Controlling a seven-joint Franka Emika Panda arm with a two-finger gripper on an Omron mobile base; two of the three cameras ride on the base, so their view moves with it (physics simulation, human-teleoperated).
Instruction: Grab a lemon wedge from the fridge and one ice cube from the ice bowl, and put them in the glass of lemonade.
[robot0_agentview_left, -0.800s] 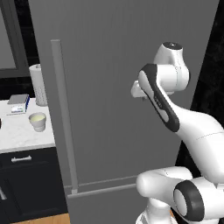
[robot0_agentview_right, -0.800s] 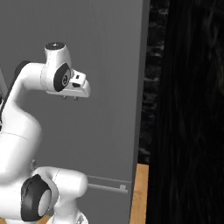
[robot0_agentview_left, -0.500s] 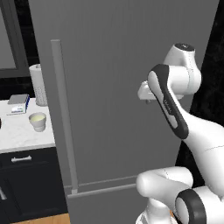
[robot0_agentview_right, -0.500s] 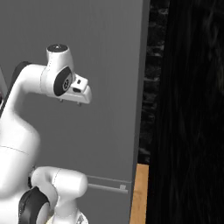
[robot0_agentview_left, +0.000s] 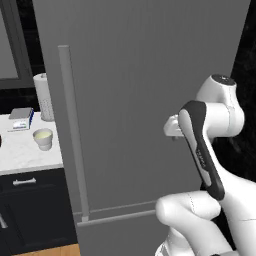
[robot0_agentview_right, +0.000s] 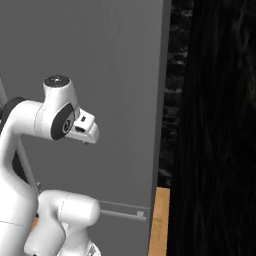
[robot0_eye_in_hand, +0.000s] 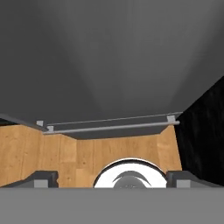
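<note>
While pincer (robot0_eye_in_hand: 112, 178) hangs open, empty, facing closed fridge (robot0_agentview_left: 145, 80) door; glass of lemonade (robot0_agentview_left: 43, 139) sits on counter (robot0_agentview_left: 25, 155) left.

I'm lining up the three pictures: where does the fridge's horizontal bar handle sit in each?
Left base view: horizontal bar handle, low, centre-left on the fridge.
Right base view: low centre, beside the wooden floor.
Hand view: across the middle.
Shared landmark: the grey fridge front.
</note>
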